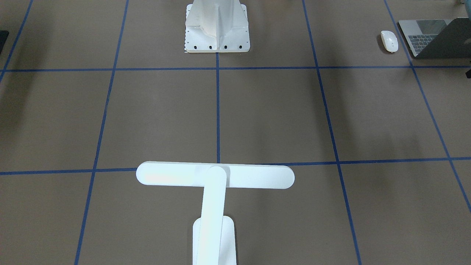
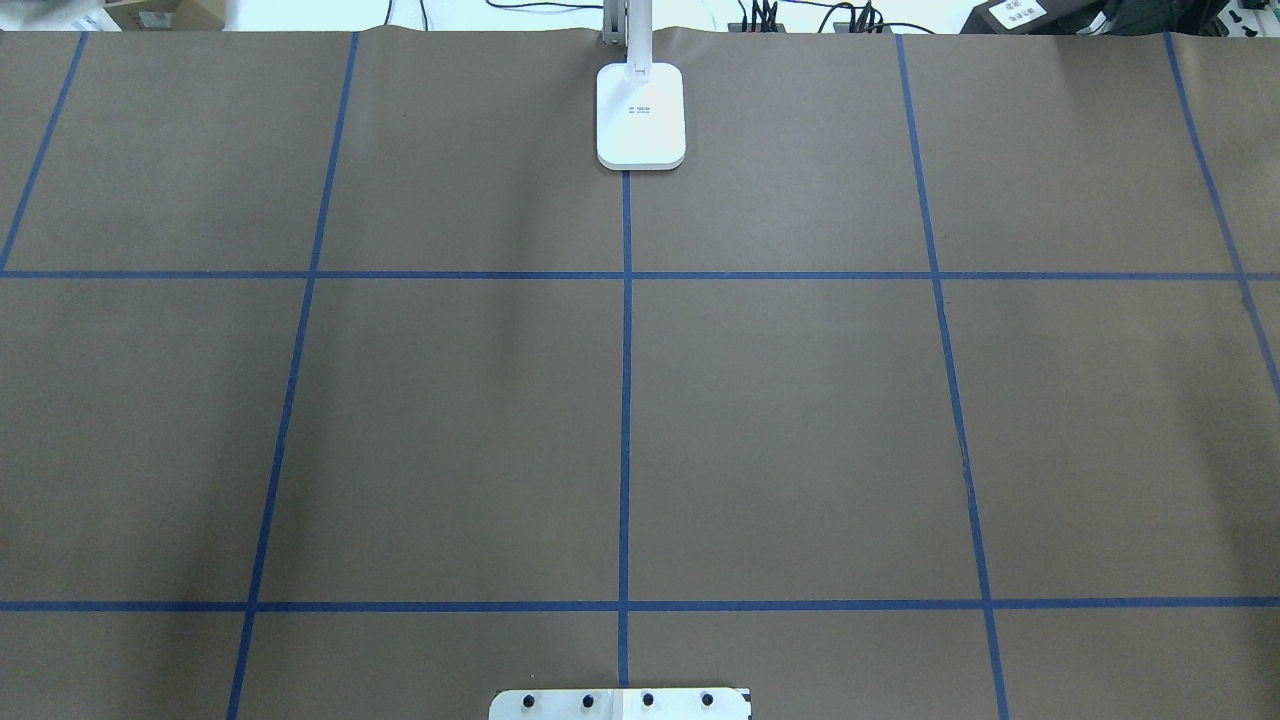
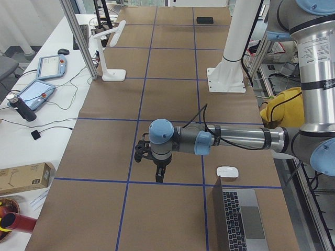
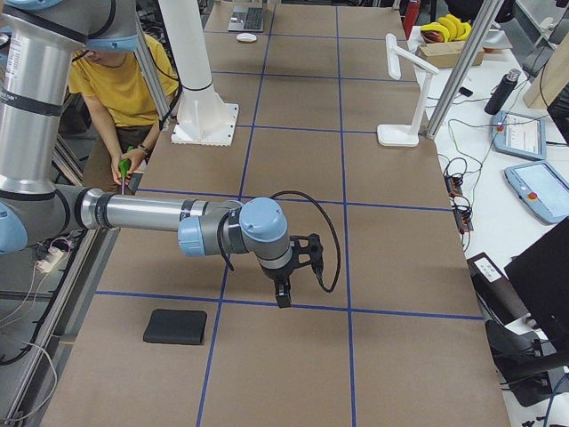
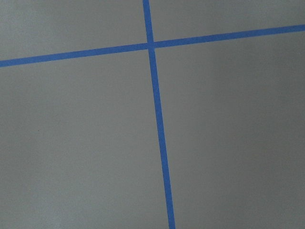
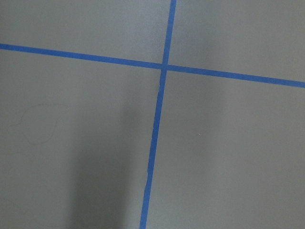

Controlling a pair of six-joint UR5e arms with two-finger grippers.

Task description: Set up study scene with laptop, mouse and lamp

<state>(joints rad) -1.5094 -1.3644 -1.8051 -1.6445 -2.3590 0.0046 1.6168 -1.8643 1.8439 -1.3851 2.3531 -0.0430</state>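
The white lamp (image 1: 215, 176) stands at the table's far middle edge, its base (image 2: 641, 115) on the centre tape line and its bar head forming a T. The open grey laptop (image 1: 438, 36) and the white mouse (image 1: 389, 40) beside it lie at the table's end on my left. They also show in the exterior left view, laptop (image 3: 241, 219) and mouse (image 3: 227, 171). My left gripper (image 3: 158, 178) hangs over bare table near the mouse, apart from it. My right gripper (image 4: 283, 298) hangs near a black mat. I cannot tell whether either is open or shut. Both wrist views show only table.
The white ribbed pedestal (image 1: 217, 27) stands at the robot's side of the table. A flat black mat (image 4: 175, 326) lies at the end on my right. A person in yellow (image 4: 133, 98) sits behind the pedestal. Tablets and cables lie past the far edge (image 4: 524, 133).
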